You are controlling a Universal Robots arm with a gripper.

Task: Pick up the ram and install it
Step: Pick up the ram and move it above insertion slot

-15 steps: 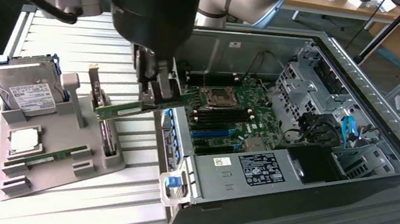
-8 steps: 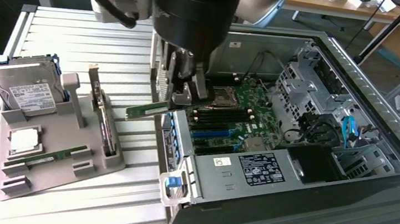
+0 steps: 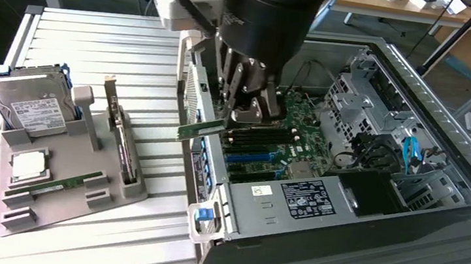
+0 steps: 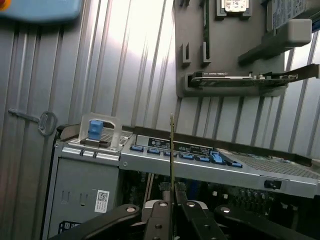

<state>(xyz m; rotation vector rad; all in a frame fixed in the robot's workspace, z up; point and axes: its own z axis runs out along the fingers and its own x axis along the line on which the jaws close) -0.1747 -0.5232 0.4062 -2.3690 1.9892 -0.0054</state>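
- One black robot gripper (image 3: 251, 118) with slim metal fingers.
- One flat grey plastic parts tray (image 3: 61, 211).
- Two long, narrow green circuit-board sticks with black chips: the ram (image 3: 205, 129) pinched in the gripper, and the second ram (image 3: 63, 187) lying on the parts tray.
- One square silver processor chip (image 3: 28, 164).
- One silver hard drive (image 3: 32, 109) in a blue-edged carrier.
- One larger expansion card (image 3: 121, 143) with a metal bracket.
- One open black-and-silver computer case (image 3: 337, 251).
- One green motherboard (image 3: 307, 134).
- One white slatted metal table (image 3: 95, 45).
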